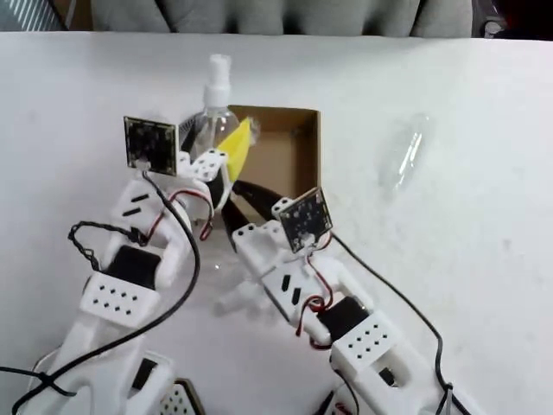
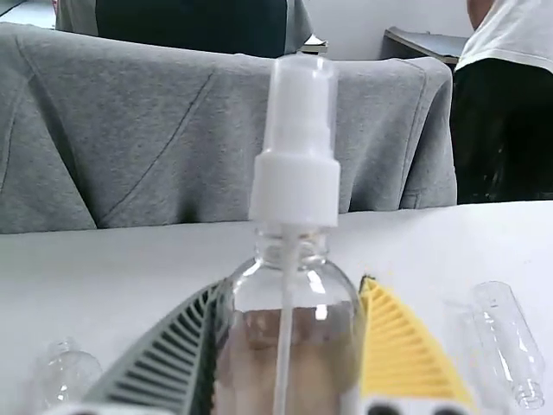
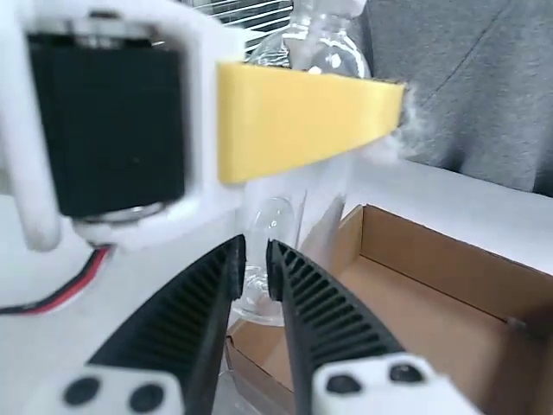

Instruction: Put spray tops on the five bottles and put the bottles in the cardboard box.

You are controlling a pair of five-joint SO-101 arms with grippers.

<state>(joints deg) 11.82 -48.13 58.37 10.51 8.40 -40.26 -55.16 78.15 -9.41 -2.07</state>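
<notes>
A clear bottle (image 2: 289,337) with a white spray top (image 2: 295,164) stands upright between the grey and yellow fingers of my left gripper (image 2: 291,290), which is shut on its body. In the high view this bottle (image 1: 212,121) is at the left edge of the cardboard box (image 1: 298,117), held by the left gripper (image 1: 223,145). My right gripper (image 3: 255,251) is just below the left one, its black fingers nearly together with nothing between them. The box floor (image 3: 406,303) lies beside it.
A topless clear bottle (image 1: 404,156) lies on the white table right of the box; it is also in the left wrist view (image 2: 505,341). Another clear bottle (image 2: 60,372) lies on the other side. A grey cloth (image 2: 130,130) runs along the table's far edge.
</notes>
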